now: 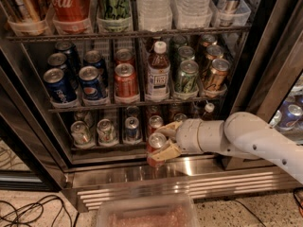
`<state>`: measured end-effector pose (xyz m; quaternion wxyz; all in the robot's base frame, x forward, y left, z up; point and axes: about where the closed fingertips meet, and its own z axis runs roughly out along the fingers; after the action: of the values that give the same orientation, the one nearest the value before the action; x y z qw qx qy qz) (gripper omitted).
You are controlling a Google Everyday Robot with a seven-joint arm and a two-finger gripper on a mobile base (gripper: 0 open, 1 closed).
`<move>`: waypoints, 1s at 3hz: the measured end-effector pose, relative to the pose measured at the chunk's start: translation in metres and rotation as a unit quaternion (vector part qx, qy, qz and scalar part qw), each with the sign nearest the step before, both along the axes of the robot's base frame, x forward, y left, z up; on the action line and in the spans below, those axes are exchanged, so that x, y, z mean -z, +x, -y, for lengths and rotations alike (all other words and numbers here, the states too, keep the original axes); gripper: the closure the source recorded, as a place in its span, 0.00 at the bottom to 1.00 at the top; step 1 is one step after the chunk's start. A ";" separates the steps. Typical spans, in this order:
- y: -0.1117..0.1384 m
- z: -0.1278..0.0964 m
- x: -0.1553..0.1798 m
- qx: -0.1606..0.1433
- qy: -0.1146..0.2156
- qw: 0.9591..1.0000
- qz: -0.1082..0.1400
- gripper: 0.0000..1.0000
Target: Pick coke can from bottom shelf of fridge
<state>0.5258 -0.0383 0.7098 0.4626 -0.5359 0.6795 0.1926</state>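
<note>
The fridge [265, 56] stands open in front of me, with wire racks of cans and bottles. My gripper [163, 144] reaches in from the right on a white arm. It is shut on the coke can [155, 148], a small red can with a silver top, tan fingers above and below it. The can is tilted and sits at the front edge of the bottom shelf [113, 146], partly over the steel base grille [189, 186]. Several other cans stand in clear cups on that shelf to the left.
The rack above holds blue Pepsi cans [59, 85], a red can [125, 82], a tea bottle [157, 72], green cans and copper-brown cans [215, 74]. A clear plastic bin [147, 214] lies on the floor below. Cables lie at bottom left. The door frame stands at the right.
</note>
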 end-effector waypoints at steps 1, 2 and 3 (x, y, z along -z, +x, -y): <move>-0.015 -0.008 -0.009 -0.023 -0.001 1.000 -0.009 1.00; -0.034 -0.019 -0.024 -0.050 0.006 0.999 -0.008 1.00; -0.057 -0.027 -0.037 -0.073 0.019 0.997 -0.002 1.00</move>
<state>0.4686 -0.0116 0.7467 0.4565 -0.5748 0.6354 0.2396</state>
